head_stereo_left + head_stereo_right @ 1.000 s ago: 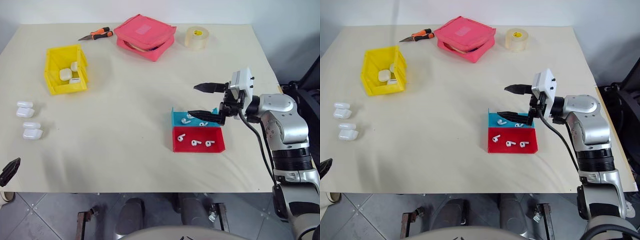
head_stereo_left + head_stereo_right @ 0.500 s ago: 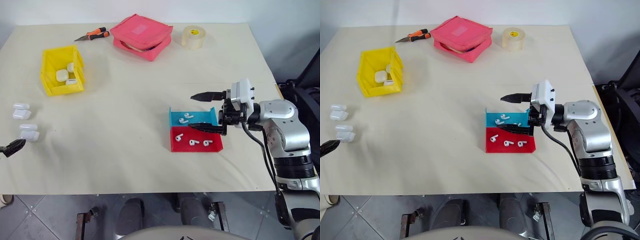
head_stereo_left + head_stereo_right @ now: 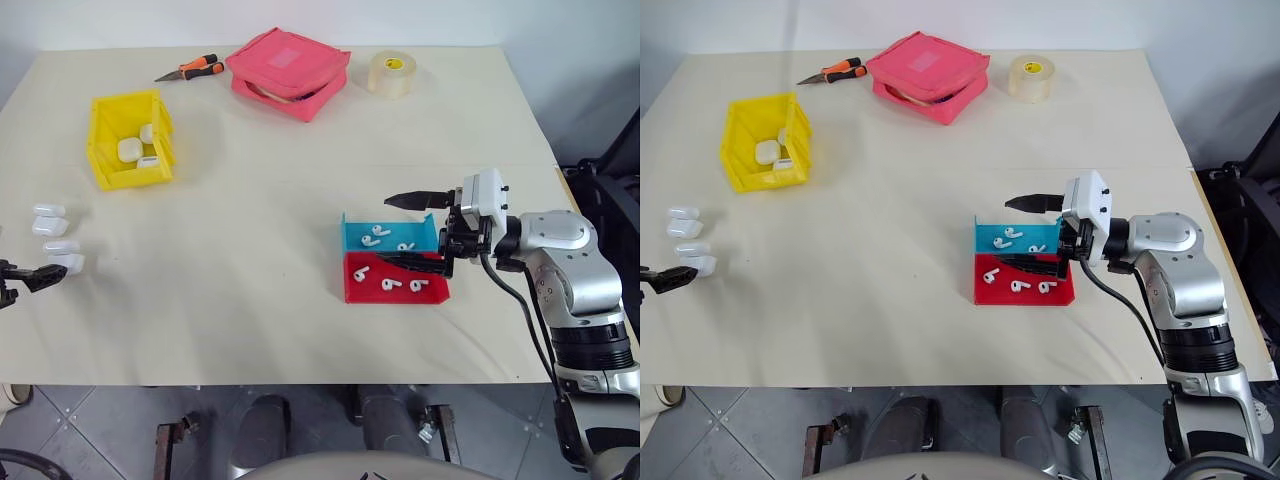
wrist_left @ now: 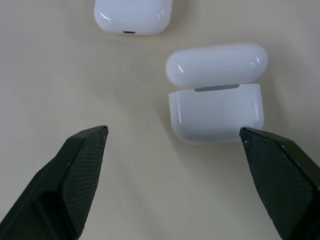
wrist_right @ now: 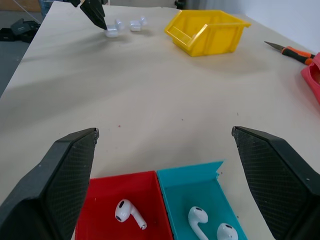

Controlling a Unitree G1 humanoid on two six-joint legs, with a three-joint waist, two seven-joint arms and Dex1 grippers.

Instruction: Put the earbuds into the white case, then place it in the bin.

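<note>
One white case (image 4: 215, 100) (lid ajar) between the spread left fingers (image 4: 75, 170).

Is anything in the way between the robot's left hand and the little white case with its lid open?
Nothing visible. The left gripper has its jaws open right at the near open white case, with only bare table between them. A second case lies just beyond it, out of the way.

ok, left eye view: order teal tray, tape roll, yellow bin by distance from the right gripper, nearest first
From the right gripper:
1. Teal tray: directly at its jaws.
2. Tape roll: table's far edge, beyond the gripper.
3. Yellow bin: far across, table's left side.
</note>
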